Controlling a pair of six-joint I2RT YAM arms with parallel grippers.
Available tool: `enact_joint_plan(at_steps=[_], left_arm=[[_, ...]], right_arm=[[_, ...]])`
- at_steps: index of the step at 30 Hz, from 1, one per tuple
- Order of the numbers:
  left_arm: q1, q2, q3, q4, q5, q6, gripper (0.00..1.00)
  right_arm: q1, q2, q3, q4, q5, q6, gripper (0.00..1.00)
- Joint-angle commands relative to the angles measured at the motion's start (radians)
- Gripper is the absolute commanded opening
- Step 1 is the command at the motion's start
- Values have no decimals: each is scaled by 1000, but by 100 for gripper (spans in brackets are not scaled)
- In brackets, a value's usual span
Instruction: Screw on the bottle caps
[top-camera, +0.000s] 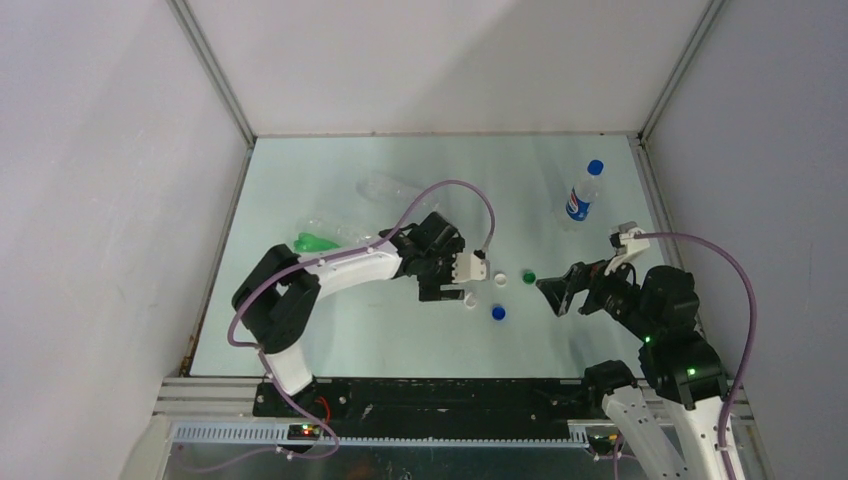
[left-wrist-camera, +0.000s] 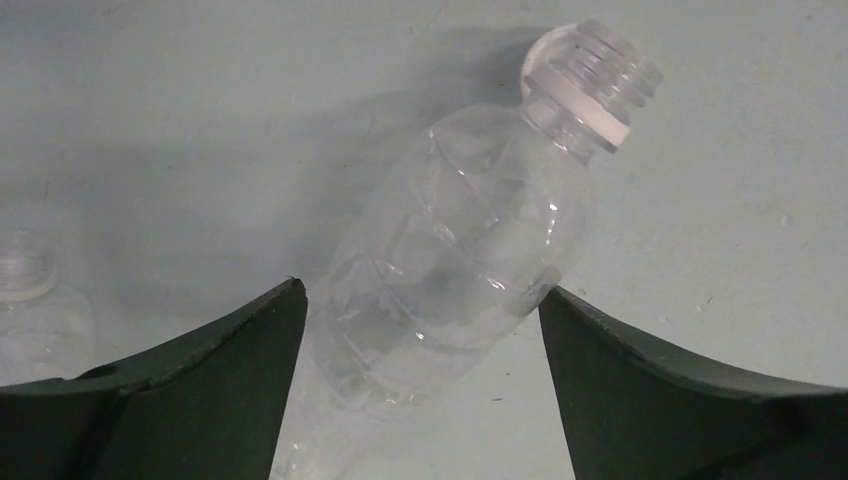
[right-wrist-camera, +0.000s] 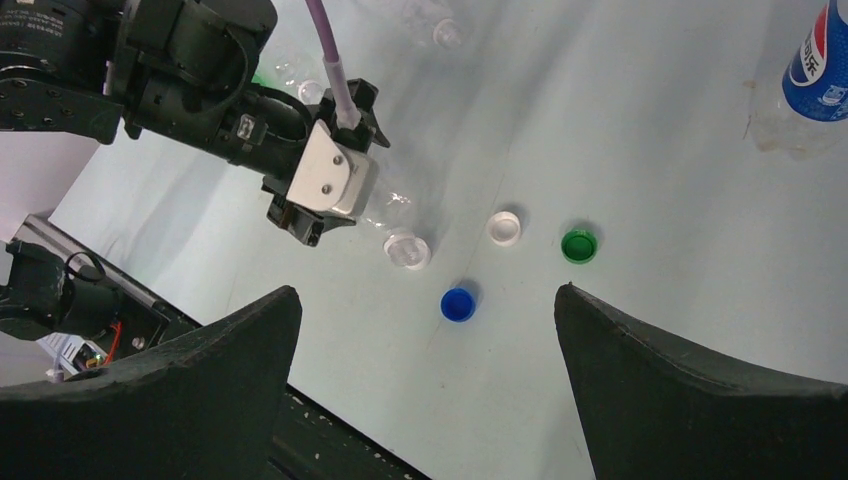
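Blue-labelled Pepsi bottle (top-camera: 578, 200) stands capped; left hand (left-wrist-camera: 420, 290) gapes around clear bottle (left-wrist-camera: 460, 230); right hand (right-wrist-camera: 425, 291) spread, empty.

The right gripper (right-wrist-camera: 425, 292) fingers stand wide apart. Beyond them lie a white cap (right-wrist-camera: 504, 228), a green cap (right-wrist-camera: 579, 245) to its right and a blue cap (right-wrist-camera: 457, 304) nearer. A clear bottle (right-wrist-camera: 402, 243) lies under the left gripper (right-wrist-camera: 338, 182).

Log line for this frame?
left gripper: open, astride lying uncapped clear bottle | right gripper: open, empty, near blue cap, white cap, green cap | Pepsi bottle: upright, capped
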Motion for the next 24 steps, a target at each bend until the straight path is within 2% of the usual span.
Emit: enact_joint_plan(at_steps=[1,5,12,15,24], left_arm=[[20,3,51,-37,28,-101,89],[21,-57,-15,-24,-11,-242,84],[21,-180,-185,52,-57,-570,78],[20,-221,-215,57,-84,-673,76],[21,-259,-260,120,-132,-774,82]], right_arm=[[-10,26,19,22,-13,19,99],[-21,62,18,4,-16,105,99],[-57,144,17,43,-153,217,99],[-63,184,-3,103,-209,180,99],[-53,323,-74,211,-249,277,99]])
